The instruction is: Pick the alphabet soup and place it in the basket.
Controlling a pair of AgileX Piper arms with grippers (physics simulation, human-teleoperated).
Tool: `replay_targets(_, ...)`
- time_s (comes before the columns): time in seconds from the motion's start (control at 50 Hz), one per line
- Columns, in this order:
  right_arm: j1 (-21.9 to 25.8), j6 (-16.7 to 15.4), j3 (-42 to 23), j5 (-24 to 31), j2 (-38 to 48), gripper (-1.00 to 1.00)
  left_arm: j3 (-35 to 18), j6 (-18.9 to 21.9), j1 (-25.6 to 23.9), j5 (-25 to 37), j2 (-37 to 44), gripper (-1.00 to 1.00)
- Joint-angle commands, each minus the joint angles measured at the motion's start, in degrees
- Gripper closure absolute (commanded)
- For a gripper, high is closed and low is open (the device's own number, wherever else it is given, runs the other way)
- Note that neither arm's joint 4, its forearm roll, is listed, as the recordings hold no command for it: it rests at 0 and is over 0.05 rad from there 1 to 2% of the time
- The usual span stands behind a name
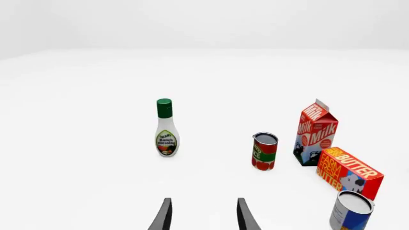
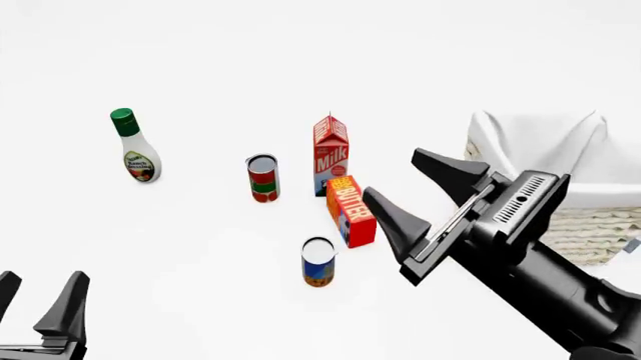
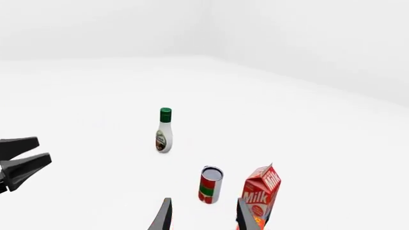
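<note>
White desk, six things on it; soup upright near the middle of the front view, blue label above, orange-red below, silvery top; nothing touching it. Butter box just behind and to the right of soup, lying flat at an angle, close but apart; milk carton upright just behind butter, whether the two touch cannot be told. Red can, red-and-green label, upright left of milk, a small gap between. Ranch bottle, green cap, upright, well apart at far left.

Basket at right edge, wicker side showing, white cloth folded over rim; well apart from soup; right arm partly in front of it.

Right tool raised above desk, right of butter, between butter and basket in the front view; fingers spread wide, released, nothing between them. Right wrist view: finger tips parted, red can and milk ahead, bottle farther; left tool at edge of that view.

Left tool low at near-left corner of front view, well apart from everything; fingers parted, released, empty. Left wrist view: soup to one side, butter, milk, red can, bottle beyond; none between the fingers.
</note>
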Motion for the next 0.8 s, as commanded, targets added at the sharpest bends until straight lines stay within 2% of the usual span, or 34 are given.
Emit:
replay_targets(0.02, 0.9, 0.2, -0.4, -2.3, 4.0, -1.00, 0.0, 0.0, 0.0, 0.0, 0.0, -1.00)
replay_targets(0.8, 4.3, 1.7, -2.6, -10.2, 18.8, -1.00, 0.0, 0.0, 0.0, 0.0, 0.0, -1.00)
